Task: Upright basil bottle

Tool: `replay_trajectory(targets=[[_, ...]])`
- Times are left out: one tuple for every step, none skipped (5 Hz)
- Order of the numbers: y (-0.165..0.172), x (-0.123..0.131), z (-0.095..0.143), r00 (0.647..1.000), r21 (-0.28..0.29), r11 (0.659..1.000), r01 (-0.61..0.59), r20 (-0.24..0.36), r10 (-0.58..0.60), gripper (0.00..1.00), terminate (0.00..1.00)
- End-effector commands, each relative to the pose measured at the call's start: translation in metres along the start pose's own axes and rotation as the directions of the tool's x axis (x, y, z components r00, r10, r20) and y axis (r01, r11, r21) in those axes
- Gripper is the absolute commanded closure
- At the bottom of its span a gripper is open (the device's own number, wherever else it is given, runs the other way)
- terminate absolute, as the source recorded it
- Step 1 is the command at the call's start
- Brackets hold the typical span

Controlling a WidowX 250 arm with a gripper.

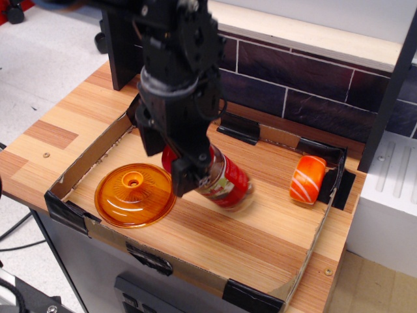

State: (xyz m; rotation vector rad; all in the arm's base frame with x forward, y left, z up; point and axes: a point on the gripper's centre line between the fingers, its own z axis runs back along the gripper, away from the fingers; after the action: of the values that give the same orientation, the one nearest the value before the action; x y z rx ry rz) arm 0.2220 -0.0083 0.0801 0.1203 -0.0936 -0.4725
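The bottle (221, 184) sits in the middle of the tray (85, 166) on the table (58, 130), tilted — its cap end is up in the jaws, hidden behind the gripper (186, 171), and its base points down to the right, low over the tray floor; whether the base touches the wood cannot be told. The jaws are closed on the bottle near its top, just above the red label.

It looks like a light, stiff plastic jar, partly filled, so the weight is small. The wall is smooth and round, and it may swivel between the jaws as it comes up. Hold near the cap suits this job: the base can hang down and settle flat. The body should not crush under a modest squeeze, yet a slick label may let it slip.

The lid (133, 194) lies flat just to the left, the striped piece (307, 178) well apart at the right wall. My guess is the tilt is about half done; the base needs free floor under it before release.
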Motion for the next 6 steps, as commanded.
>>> replay_trajectory(targets=[[0.007, 0.015, 0.027, 0.999, -0.014, 0.999, -0.038, -0.011, 0.038, 1.0, 0.0], [0.007, 0.022, 0.021, 0.997, -0.009, 0.998, -0.069, -0.037, 0.068, 1.0, 0.0], [0.01, 0.02, 0.016, 0.997, 0.019, 0.997, -0.078, -0.009, 0.078, 1.0, 0.0], [0.012, 0.019, 0.024, 0.996, 0.007, 0.996, -0.09, -0.001, 0.09, 1.0, 0.0], [0.018, 0.022, 0.042, 0.993, -0.025, 0.992, -0.12, 0.007, 0.12, 1.0, 0.0], [0.019, 0.024, 0.059, 0.989, -0.071, 0.987, -0.145, -0.01, 0.145, 0.0, 0.0]])
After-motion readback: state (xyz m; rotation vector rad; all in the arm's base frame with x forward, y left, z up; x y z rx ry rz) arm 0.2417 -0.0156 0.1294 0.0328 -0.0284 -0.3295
